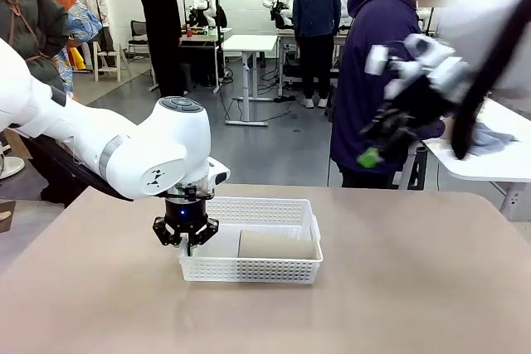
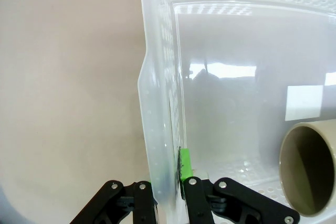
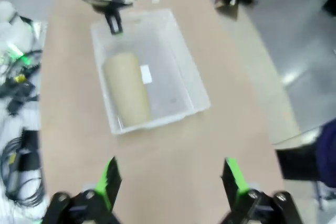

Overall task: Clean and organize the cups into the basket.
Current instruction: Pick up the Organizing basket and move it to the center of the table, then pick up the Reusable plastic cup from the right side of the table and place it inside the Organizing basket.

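– At the left wall of the basket (image 1: 249,271) our left gripper (image 1: 189,242) is clamped on the rim; one tan cup (image 1: 278,244) lies inside
– Right gripper (image 3: 170,179) hangs wide open, empty; we probably slide the basket next

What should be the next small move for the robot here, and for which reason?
Probably the right gripper should go for another cup. It hangs open and empty above the table, while the left gripper is shut on the end wall of the basket, steadying it. One tan cup lies on its side inside, with room beside it.
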Robot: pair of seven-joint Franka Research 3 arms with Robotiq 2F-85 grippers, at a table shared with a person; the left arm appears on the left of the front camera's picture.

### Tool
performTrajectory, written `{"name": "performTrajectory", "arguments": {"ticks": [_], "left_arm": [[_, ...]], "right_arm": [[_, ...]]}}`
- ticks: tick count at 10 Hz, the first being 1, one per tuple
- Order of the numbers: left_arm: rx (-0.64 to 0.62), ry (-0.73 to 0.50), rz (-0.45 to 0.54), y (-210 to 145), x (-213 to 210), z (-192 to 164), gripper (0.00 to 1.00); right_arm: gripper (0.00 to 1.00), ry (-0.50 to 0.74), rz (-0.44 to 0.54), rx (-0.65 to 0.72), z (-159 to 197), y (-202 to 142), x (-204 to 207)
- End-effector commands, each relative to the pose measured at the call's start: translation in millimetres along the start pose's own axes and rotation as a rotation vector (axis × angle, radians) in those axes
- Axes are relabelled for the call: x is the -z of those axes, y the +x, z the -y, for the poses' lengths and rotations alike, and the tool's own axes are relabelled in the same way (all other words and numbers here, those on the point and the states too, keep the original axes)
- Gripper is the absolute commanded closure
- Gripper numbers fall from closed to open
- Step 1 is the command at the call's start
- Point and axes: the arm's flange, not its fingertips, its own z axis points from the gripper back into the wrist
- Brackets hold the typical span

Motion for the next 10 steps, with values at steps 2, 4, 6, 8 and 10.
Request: {"name": "performTrajectory", "arguments": {"ticks": [2,4,6,8,10], "left_arm": [[-0.004,0.017,0.009,-2,1,0,1.00],[-0.004,0.017,0.009,-2,1,0,1.00],[-0.004,0.017,0.009,-2,1,0,1.00],[-0.004,0.017,0.009,-2,1,0,1.00],[-0.004,0.017,0.009,-2,1,0,1.00]], "right_arm": [[0.00,0.074,0.103,-0.063,-23,-108,-18],[0.00,0.062,0.227,-0.021,-18,-185,-51],[0.00,0.014,0.384,-0.009,-13,-238,-79],[0.00,-0.012,0.467,0.023,-9,-264,-99],[0.00,-0.011,0.472,0.064,-4,-273,-108]]}}
